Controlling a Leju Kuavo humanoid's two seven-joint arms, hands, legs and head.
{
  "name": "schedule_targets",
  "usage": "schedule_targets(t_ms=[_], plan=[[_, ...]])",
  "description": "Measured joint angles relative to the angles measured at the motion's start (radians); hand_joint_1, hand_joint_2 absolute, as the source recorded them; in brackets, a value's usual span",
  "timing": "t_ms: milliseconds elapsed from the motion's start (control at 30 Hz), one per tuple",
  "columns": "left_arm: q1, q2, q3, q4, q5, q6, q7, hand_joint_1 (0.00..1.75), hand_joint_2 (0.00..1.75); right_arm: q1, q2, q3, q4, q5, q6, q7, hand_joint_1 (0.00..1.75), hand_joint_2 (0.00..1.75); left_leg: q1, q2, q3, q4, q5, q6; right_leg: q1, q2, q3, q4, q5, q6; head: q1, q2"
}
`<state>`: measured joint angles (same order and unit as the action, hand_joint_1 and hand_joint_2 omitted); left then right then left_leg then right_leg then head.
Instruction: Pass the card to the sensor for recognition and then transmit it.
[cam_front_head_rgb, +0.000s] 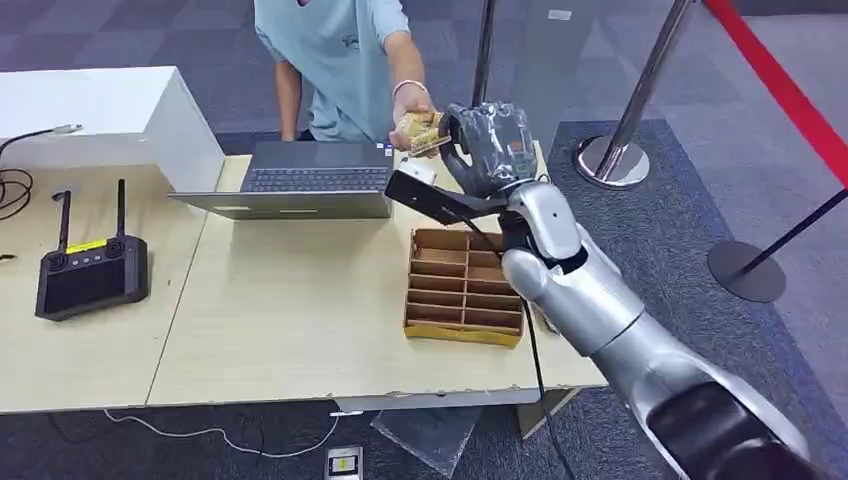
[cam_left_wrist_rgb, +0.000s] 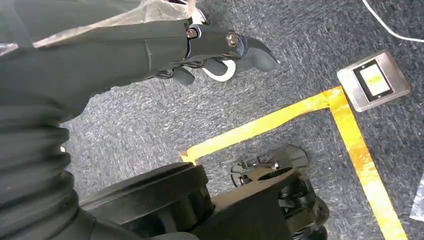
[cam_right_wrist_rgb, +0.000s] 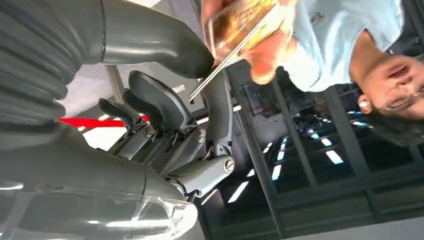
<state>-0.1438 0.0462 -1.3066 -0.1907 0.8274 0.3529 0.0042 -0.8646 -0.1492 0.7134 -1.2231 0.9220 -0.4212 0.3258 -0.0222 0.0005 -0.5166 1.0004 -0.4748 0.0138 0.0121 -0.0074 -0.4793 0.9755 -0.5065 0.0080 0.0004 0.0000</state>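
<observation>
My right hand (cam_front_head_rgb: 490, 145) is raised over the table's far edge, beside the laptop. It pinches one end of a golden-brown card (cam_front_head_rgb: 422, 132) between thumb and a finger. A person's hand (cam_front_head_rgb: 413, 108) grips the other end of the same card. In the right wrist view the card (cam_right_wrist_rgb: 235, 30) runs edge-on from my thumb (cam_right_wrist_rgb: 165, 45) into the person's fingers (cam_right_wrist_rgb: 265, 55). The black flat bracket of my wrist camera sits just below my hand. My left hand (cam_left_wrist_rgb: 210, 47) hangs over the carpet, holding nothing, with its fingers loosely bent.
A brown cardboard divider tray (cam_front_head_rgb: 465, 290) lies on the wooden table (cam_front_head_rgb: 290, 300). A grey laptop (cam_front_head_rgb: 300, 180) stands at the back and a black controller (cam_front_head_rgb: 90, 275) at the left. Stanchion posts (cam_front_head_rgb: 615, 150) stand to the right. The person (cam_front_head_rgb: 340, 60) stands behind the table.
</observation>
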Motion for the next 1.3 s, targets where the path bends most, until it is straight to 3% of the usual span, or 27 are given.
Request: schedule_targets(t_ms=[300,333,367,400,667,933,1133,1300], plan=[[-0.006,0.0,-0.002,0.0,-0.007,-0.012,0.008,0.0,1.75,-0.076,0.067,0.014,0.142,-0.003,0.017,-0.021,1.75,1.75,0.0,0.0,0.0,0.0,0.0,0.0,0.0,0.0,0.0,0.0,0.0,0.0,0.0,0.0],[-0.007,0.0,-0.002,0.0,-0.007,-0.013,0.008,0.0,1.75,-0.084,0.076,0.017,0.159,-0.002,0.017,-0.021,1.34,1.75,0.0,0.0,0.0,0.0,0.0,0.0,0.0,0.0,0.0,0.0,0.0,0.0,0.0,0.0],[-0.009,0.0,-0.002,0.0,-0.007,-0.014,0.008,0.0,1.75,-0.091,0.084,0.02,0.177,-0.001,0.017,-0.021,0.79,1.75,0.0,0.0,0.0,0.0,0.0,0.0,0.0,0.0,0.0,0.0,0.0,0.0,0.0,0.0],[-0.01,0.0,-0.002,0.0,-0.007,-0.014,0.008,0.0,1.75,-0.098,0.09,0.023,0.194,0.0,0.018,-0.021,0.0,1.75,0.0,0.0,0.0,0.0,0.0,0.0,0.0,0.0,0.0,0.0,0.0,0.0,0.0,0.0],[-0.011,0.001,-0.002,0.0,-0.006,-0.014,0.013,0.0,1.75,-0.113,0.132,0.047,0.296,0.011,0.01,-0.003,0.0,1.75,0.0,0.0,0.0,0.0,0.0,0.0,0.0,0.0,0.0,0.0,0.0,0.0,0.0,0.0],[-0.01,0.001,-0.003,0.0,-0.005,-0.014,0.013,0.0,1.75,-0.111,0.129,0.06,0.33,0.022,-0.013,0.006,0.0,1.75,0.0,0.0,0.0,0.001,0.0,0.0,0.0,0.0,0.0,0.0,0.0,0.0,0.0,0.0],[-0.01,0.001,-0.003,0.0,0.006,-0.009,0.01,0.0,1.75,-0.075,0.092,0.05,0.276,0.057,-0.048,0.006,0.0,1.75,0.0,0.0,0.001,0.001,0.0,0.0,0.0,0.0,-0.001,0.0,0.0,0.0,0.0,0.0],[-0.004,0.001,-0.003,0.0,0.012,-0.003,0.006,0.0,1.75,-0.02,0.023,0.016,0.177,0.103,-0.108,0.006,0.0,1.75,0.0,0.0,0.0,0.002,0.0,0.0,0.0,0.0,0.0,0.0,0.0,0.0,0.0,0.0]])
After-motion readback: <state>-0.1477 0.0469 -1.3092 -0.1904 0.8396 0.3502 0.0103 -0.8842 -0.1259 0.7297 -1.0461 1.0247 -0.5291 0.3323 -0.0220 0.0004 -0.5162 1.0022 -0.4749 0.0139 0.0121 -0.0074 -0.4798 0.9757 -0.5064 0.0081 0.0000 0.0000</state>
